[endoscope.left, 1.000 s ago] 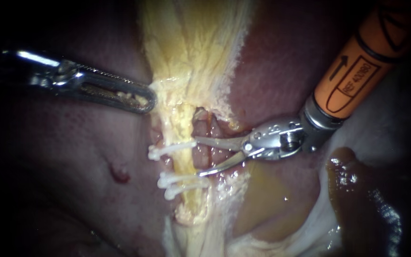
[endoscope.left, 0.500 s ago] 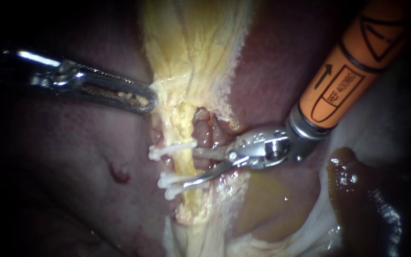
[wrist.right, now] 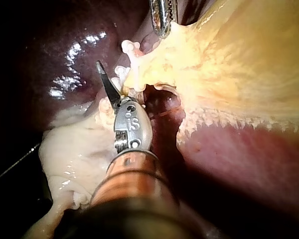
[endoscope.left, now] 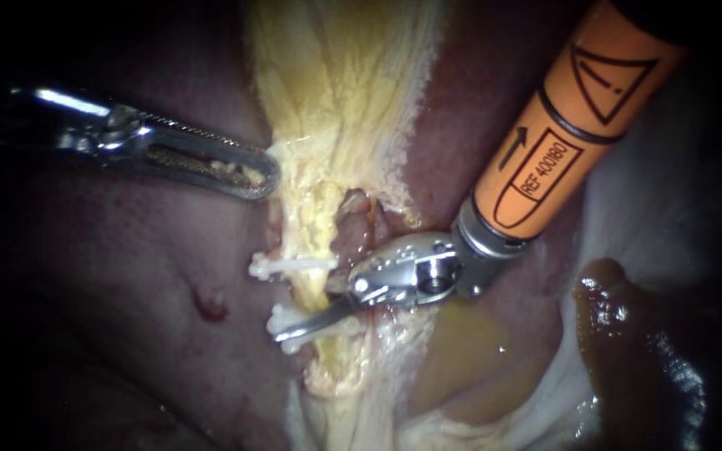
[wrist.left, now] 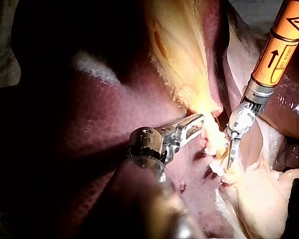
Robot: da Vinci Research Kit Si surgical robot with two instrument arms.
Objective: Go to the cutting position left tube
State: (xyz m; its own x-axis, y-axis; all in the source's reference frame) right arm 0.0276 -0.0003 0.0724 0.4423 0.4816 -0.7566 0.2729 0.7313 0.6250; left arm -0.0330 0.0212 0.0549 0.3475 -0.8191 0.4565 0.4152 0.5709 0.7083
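Note:
The left tube (endoscope.left: pixel 317 238) is a yellow strand running down the middle of the endoscope view, with a pink tube (endoscope.left: pixel 351 238) just to its right. One white clip (endoscope.left: pixel 287 266) crosses it higher up and two clips (endoscope.left: pixel 282 321) cross it lower down. My right instrument (endoscope.left: pixel 304 309), on an orange shaft, has its blades open astride the yellow tube between those clips. The lower blade lies over the tube and the upper one is mostly hidden behind it. My left instrument (endoscope.left: pixel 262 179) is shut on yellow tissue (endoscope.left: pixel 290 163) at the strand's left edge.
Dark red liver (endoscope.left: pixel 127 276) with a small bleeding spot (endoscope.left: pixel 209 305) lies to the left. A pool of brownish fluid (endoscope.left: pixel 461 351) and a dark brown lump (endoscope.left: pixel 620 334) sit below the right shaft, beside pale tissue (endoscope.left: pixel 653 217).
My right instrument has slid leftward, its open blades passing from the pink tube to straddle the yellow tube between the clips. The upper clip was nudged left. The left instrument stayed put.

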